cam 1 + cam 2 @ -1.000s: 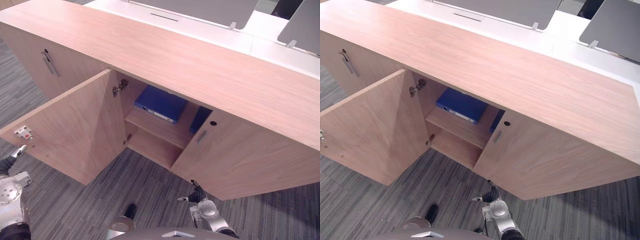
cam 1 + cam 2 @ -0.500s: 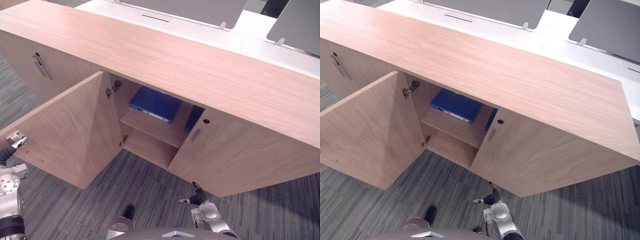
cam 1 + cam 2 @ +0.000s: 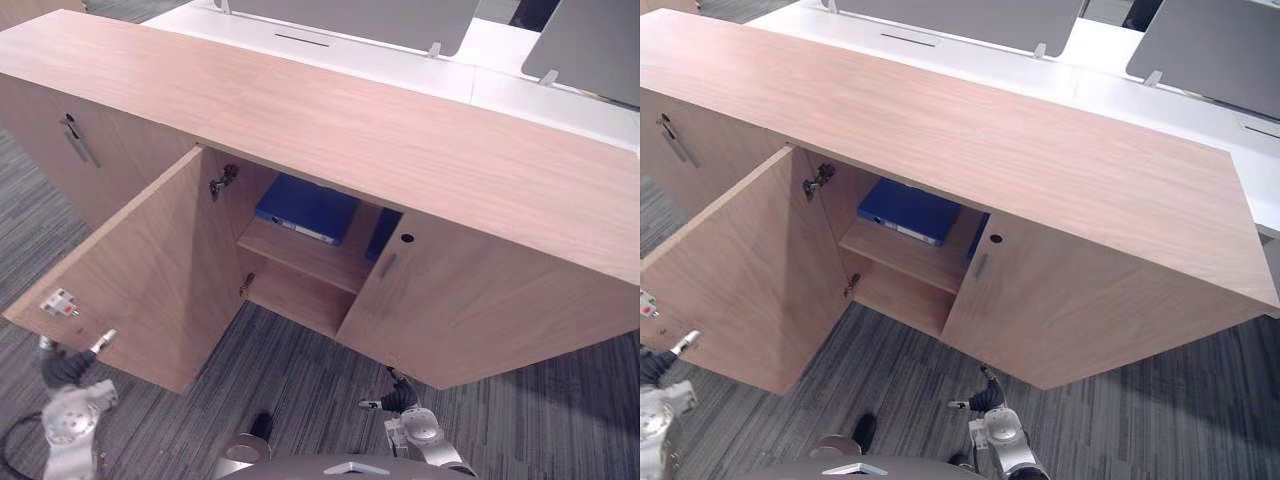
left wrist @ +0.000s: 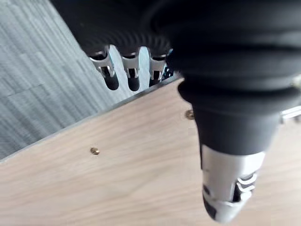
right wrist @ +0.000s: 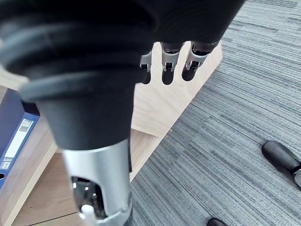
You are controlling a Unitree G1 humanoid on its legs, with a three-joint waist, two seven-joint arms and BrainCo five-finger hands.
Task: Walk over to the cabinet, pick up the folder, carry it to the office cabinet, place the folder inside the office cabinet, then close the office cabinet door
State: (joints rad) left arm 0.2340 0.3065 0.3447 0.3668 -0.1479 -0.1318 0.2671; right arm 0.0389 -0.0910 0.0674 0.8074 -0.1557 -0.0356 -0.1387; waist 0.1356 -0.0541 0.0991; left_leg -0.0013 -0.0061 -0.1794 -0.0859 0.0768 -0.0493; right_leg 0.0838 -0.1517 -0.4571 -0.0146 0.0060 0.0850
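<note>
Seen from the left eye view, the flat blue folder [image 3: 305,208] already lies on the upper wooden shelf [image 3: 300,256] of the long light-wood office cabinet [image 3: 400,140]. Its hinged wooden door [image 3: 150,270] is still wide open, so closing is left. The left hand [image 3: 62,368] is at the door's outer edge. In the left wrist view its fingers are straight and empty. In the right wrist view the right hand [image 5: 96,183] hangs relaxed and empty over the grey carpet [image 5: 225,141]. Nothing appears to block the door's swing.

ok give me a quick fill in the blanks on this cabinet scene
1. Inside the cabinet, the folder lying flat on the shelf is ____ in colour.
2. The door on the robot's left of the folder stands ____.
3. The left hand and the right hand both hold ____.

Missing words: blue; open; nothing.
</note>
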